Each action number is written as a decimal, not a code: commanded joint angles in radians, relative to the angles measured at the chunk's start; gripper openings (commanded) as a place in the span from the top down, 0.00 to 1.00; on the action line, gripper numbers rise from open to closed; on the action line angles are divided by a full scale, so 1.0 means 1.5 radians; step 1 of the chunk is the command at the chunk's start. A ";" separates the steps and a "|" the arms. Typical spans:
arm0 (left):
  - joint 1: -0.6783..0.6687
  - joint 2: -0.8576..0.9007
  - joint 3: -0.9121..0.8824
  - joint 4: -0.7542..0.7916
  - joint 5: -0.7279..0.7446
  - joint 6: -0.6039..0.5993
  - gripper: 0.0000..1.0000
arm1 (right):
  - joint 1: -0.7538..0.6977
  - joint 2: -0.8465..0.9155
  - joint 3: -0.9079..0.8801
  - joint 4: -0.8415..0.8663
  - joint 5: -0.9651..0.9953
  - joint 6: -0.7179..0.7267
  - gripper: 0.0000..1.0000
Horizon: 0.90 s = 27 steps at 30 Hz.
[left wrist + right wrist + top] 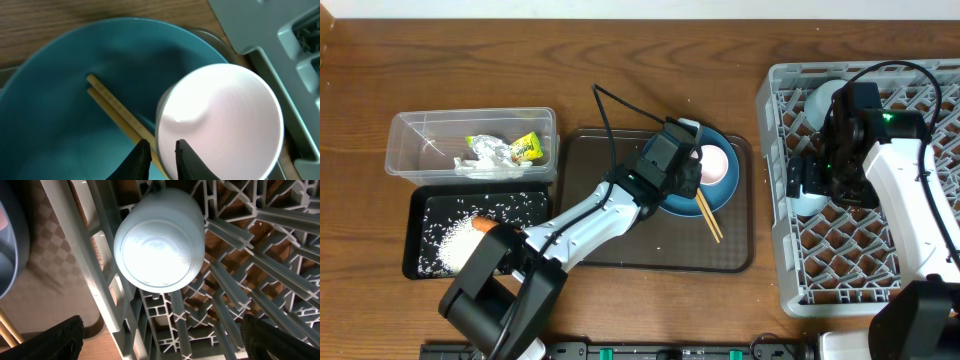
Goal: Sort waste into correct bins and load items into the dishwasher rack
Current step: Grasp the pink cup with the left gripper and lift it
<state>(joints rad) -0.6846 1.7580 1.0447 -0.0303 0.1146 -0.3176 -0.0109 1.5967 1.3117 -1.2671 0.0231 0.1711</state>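
Observation:
The pink cup [715, 160] stands on the dark-blue plate [725, 192] with the chopsticks [708, 217] beside it. My left gripper [692, 165] is slightly open around the cup's near rim; the left wrist view shows the fingers [162, 150] either side of the cup [220, 120] wall, over the plate [60, 100] and chopsticks [115, 107]. My right gripper [808, 178] is open [162, 340] over the grey rack [860, 260], just off the upturned light-blue cup [160, 240]. The light-blue bowl [823, 100] sits in the rack's far left corner.
The plate rests on the brown serving tray [620, 250]. The clear tub [405, 150] holds the wrapper [525, 148] and tissue [480, 170]. The black tray [415, 230] holds rice [450, 245] and the carrot [470, 225].

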 commanded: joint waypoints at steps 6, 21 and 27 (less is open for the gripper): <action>-0.001 -0.005 0.002 -0.010 0.023 -0.029 0.78 | -0.006 0.002 -0.004 -0.001 0.007 -0.003 0.01; -0.001 -0.005 0.002 -0.030 0.023 -0.041 0.93 | -0.006 0.002 -0.004 0.000 0.007 -0.003 0.01; 0.002 -0.008 0.002 -0.023 0.023 -0.041 0.94 | -0.006 0.002 -0.004 0.000 0.007 -0.003 0.01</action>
<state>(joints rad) -0.6846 1.7580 1.0447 -0.0734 0.1509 -0.3737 -0.0109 1.5967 1.3117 -1.2671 0.0235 0.1711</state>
